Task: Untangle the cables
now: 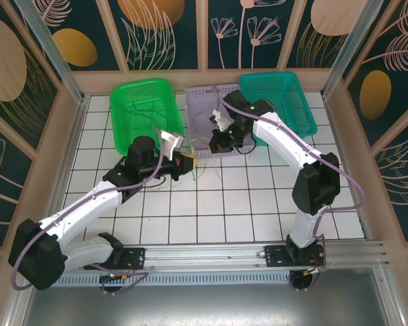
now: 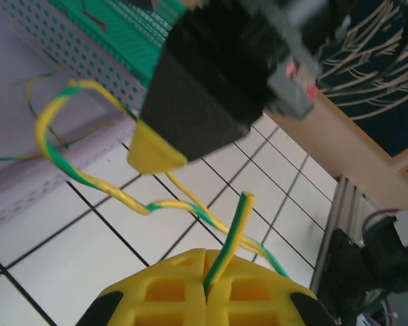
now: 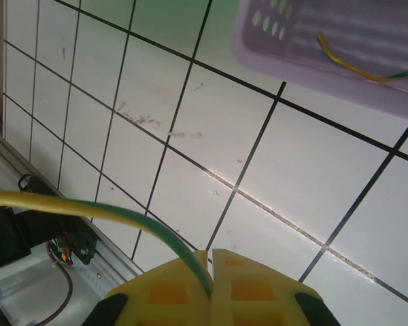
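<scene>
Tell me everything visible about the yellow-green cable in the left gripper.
The yellow-green cable is a thin, flexible wire, yellow insulation spiralled with green. The left gripper is shut on it near one end; a cut stub sticks up past the yellow fingers. From the pinch it waves over the white tiles, passes under a fingertip of the right gripper, and loops up before the lilac basket. The right gripper is shut on a yellow-green strand; whether it is the same cable I cannot tell.

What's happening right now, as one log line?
left end effector: shut on yellow-green cable | right end effector: shut on yellow-green cable
</scene>
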You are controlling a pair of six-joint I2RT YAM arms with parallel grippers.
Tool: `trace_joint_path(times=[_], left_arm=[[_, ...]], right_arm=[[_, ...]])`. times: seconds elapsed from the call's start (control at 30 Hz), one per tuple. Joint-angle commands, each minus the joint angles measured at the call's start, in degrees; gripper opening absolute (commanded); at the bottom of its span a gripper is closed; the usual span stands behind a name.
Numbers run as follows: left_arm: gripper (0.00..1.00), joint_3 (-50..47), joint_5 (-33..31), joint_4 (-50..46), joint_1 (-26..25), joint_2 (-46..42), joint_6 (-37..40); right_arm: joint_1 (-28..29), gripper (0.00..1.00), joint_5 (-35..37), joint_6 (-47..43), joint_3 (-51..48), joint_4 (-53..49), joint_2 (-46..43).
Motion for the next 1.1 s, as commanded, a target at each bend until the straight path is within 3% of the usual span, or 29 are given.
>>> trace_joint_path(times=[0.0, 0.1, 0.2, 0.4, 0.57, 0.77, 1.07], left_arm=[[0.0, 7.0, -11.4, -4.0, 0.5, -1.5, -1.4], [0.0, 15.7, -18.2, -8.5, 5.3, 0.3, -4.3], [0.0, 23.4, -19.0, -10.2, 11.4, 4.5, -7.8], [0.0, 41.1, -22.8, -11.5, 17.0, 16.9, -10.1], [0.0, 53.2, -28.0, -14.6, 19.1, 26.3, -7.9], [0.0, 61.7, -29.5, -16.2, 20.8, 33.9, -6.6], [0.0, 65.4, -25.2, -17.2, 21.4, 38.6, -6.5]], right_arm=[[0.4, 0.0, 2.9, -0.8, -4.0, 1.3, -3.4], [3.1, 0.0, 8.4, -3.0, -8.8, 3.9, -5.7], [7.4, 0.0, 12.8, -5.4, -12.6, 6.9, -7.6], [16.1, 0.0, 19.2, -8.4, -20.4, 13.3, -12.1], [20.4, 0.0, 18.4, -8.7, -26.8, 19.9, -19.6], [25.2, 0.0, 18.0, -8.3, -32.6, 23.0, -24.7], [25.6, 0.0, 12.9, -7.8, -32.2, 24.3, -28.2]])
